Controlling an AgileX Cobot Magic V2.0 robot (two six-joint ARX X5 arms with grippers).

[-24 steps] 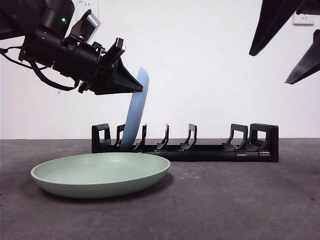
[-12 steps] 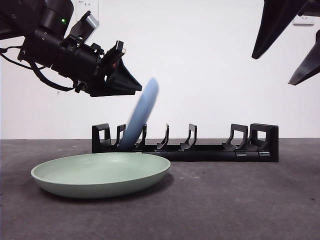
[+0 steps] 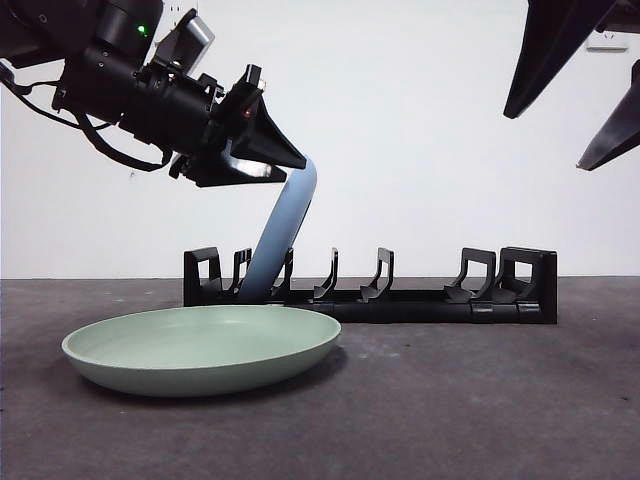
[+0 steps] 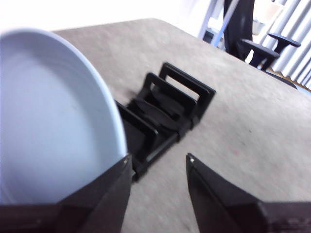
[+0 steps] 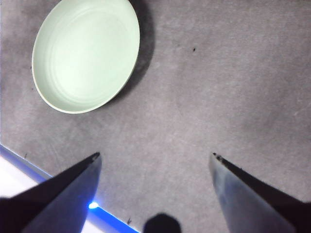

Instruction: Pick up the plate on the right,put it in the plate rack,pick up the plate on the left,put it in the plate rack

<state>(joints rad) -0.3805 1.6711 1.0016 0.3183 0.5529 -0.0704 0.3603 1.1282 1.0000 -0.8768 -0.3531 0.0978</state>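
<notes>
The grey counter (image 3: 480, 400) fills the lower part of the front view. On it, the green plate (image 3: 200, 348) lies flat at about seven o'clock in that view, in front of the plate rack (image 3: 400, 290); the right wrist view shows it bare and face up (image 5: 85, 53). The long black plate rack runs across the middle of the front view, from nine towards three o'clock, its blocky ends and curved dividers upright. The blue plate (image 3: 285, 225) stands on edge in a slot near the rack's nine o'clock end, its top leaning towards one o'clock. The left gripper (image 3: 285, 160) hangs at about eleven o'clock in the front view, just over the blue plate's upper rim. In the left wrist view its fingers (image 4: 104, 194) are spread apart, the blue plate (image 4: 48, 116) beside one of them and not pinched between the two. The right gripper (image 5: 155, 160) waits high at two o'clock, its fingers wide apart over bare counter.
</notes>
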